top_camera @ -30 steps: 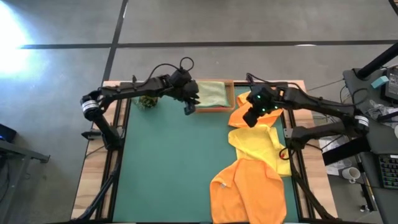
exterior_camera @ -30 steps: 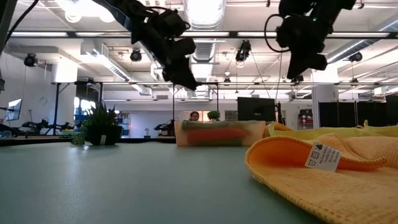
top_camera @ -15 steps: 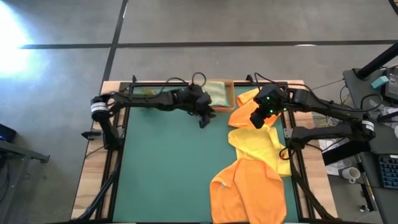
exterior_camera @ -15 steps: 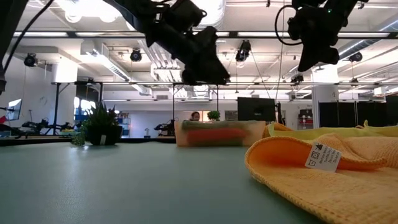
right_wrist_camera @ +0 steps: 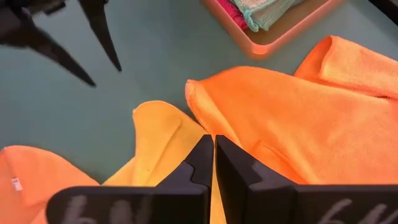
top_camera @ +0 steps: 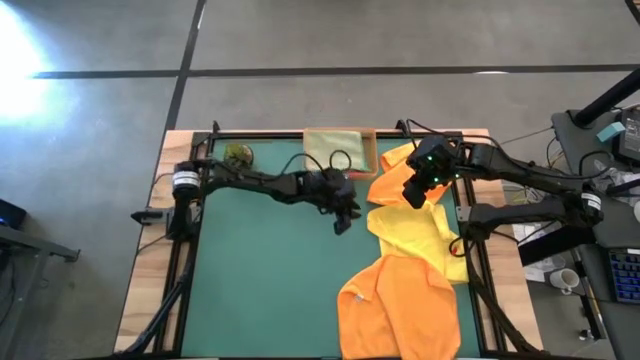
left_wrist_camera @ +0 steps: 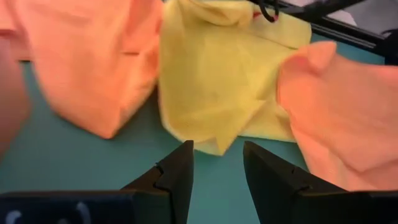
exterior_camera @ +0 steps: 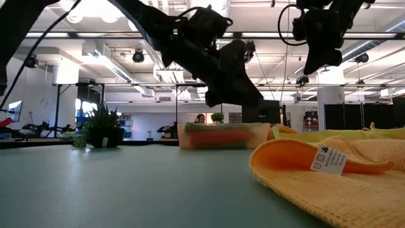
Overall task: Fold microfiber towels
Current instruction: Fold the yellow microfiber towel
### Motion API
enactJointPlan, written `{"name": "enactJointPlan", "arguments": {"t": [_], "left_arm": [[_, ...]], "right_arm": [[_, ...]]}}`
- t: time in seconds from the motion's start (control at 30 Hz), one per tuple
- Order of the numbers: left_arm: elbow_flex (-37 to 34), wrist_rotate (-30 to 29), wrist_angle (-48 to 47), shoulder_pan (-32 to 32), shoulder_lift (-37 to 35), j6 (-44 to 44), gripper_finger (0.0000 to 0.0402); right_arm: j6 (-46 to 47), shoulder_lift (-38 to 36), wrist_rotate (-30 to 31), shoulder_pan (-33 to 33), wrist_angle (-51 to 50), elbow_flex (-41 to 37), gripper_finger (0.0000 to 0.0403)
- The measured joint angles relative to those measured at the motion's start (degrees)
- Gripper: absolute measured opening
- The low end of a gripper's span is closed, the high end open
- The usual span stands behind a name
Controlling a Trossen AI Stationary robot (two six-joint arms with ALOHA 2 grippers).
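Observation:
Three microfiber towels lie crumpled along the mat's right side: an orange towel at the far end, a yellow towel in the middle, and a second orange towel near the front edge. A pale sage green towel lies folded on top of a stack in the tan tray. My left gripper hovers open above the mat, its fingers pointing at the yellow towel's nearest corner. My right gripper hangs shut above the far orange towel.
A small potted plant stands at the mat's far left corner. The green mat is bare to the left of the towels. A white label shows on the near orange towel. A dark frame edges the table.
My left gripper has swung away from the tray at the far edge, going right, nearer and down, toward the yellow towel, and stays open. The towels have not moved.

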Motion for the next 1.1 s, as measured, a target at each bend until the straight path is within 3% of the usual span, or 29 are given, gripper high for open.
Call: {"name": "enactJointPlan", "arguments": {"t": [0.4, 0.57, 0.83, 1.1], "left_arm": [[6.06, -4.03, 0.88, -2.5, 6.88, -3.05, 0.0124], [5.89, -8.48, 0.71, -2.39, 7.04, -4.66, 0.0124], [5.89, -11.36, 0.77, -2.66, 7.04, -14.6, 0.0124], [6.0, -13.95, 0.92, -3.64, 7.04, -16.29, 0.0124]], "right_arm": [[-0.17, 0.0, -0.01, 0.0, -0.04, -1.46, 0.0009], [-0.15, 0.0, -0.01, 0.02, -0.04, -1.46, 0.0009], [0.02, 0.0, -0.01, 0.02, -0.02, -1.46, 0.0009], [-0.15, 0.0, -0.01, 0.02, 0.01, -1.46, 0.0009]]}}
